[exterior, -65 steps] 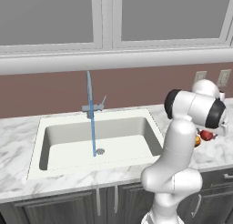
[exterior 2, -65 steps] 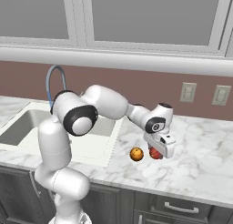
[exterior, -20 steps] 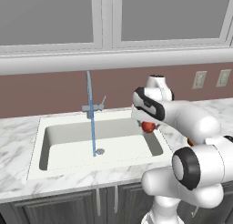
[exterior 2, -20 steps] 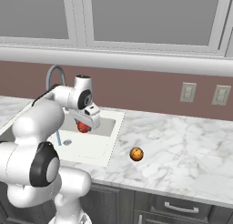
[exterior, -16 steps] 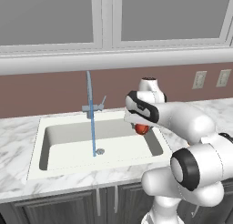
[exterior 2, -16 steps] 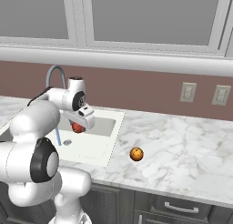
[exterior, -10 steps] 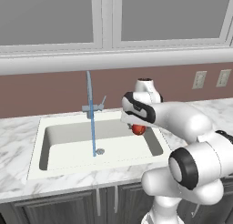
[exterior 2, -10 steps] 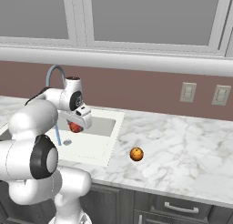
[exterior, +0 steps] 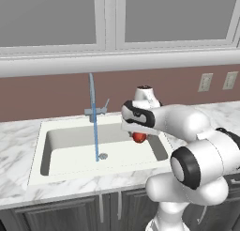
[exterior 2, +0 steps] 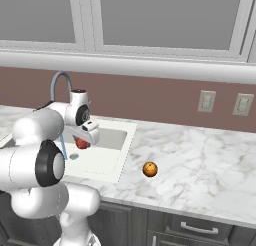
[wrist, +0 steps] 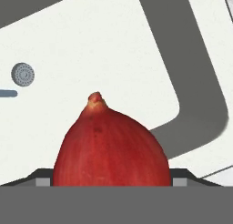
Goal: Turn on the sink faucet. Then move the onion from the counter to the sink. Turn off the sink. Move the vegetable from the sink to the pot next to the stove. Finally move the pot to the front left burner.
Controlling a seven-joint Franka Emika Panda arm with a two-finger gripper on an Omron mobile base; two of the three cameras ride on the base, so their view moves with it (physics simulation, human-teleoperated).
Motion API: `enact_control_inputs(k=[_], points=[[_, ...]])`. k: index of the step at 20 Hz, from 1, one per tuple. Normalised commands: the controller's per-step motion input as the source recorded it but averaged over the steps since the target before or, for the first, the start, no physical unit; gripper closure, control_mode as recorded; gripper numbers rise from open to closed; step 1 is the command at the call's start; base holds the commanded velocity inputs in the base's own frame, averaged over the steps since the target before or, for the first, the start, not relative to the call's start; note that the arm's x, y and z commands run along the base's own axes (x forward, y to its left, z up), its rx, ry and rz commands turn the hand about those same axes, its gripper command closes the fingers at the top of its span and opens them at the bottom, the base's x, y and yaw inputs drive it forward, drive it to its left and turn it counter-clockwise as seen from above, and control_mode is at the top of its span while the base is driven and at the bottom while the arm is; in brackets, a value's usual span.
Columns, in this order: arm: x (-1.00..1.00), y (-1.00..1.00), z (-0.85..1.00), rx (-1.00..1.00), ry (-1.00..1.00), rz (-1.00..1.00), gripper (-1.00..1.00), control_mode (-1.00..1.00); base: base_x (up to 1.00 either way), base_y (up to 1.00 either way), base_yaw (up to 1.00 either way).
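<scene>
In the left base view, the sink faucet (exterior: 92,101) stood behind the sink (exterior: 44,152), and a thin blue stream fell from it to the basin floor near the drain (exterior: 102,156). Right of the stream, the hand (exterior: 137,134) hung over the right part of the basin, clamped on the onion (exterior: 138,137). Half a second before, the hand and the red onion were a little more to the right; they had moved slightly toward the stream and lower. Farther right on the bench (exterior 2: 200,160), an orange ball (exterior 2: 149,168) lay in its earlier place.
</scene>
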Motion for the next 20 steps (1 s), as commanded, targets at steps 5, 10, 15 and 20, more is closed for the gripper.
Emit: enact_control_inputs(k=[5, 10, 15, 20], points=[[0.24, 0.24, -0.35, -0.03, 0.02, 0.0, 1.0, -1.0, 0.0, 0.0, 0.0], [0.24, 0.26, -0.32, -0.01, 0.04, 0.0, 1.0, -1.0, 0.0, 0.0, 0.0], [0.26, 0.19, -0.3, 0.0, 0.04, 0.0, 1.0, -1.0, 0.0, 0.0, 0.0], [0.09, 0.0, -0.22, 0.0, 0.08, 0.0, 1.0, -1.0, 0.0, 0.0, 0.0]])
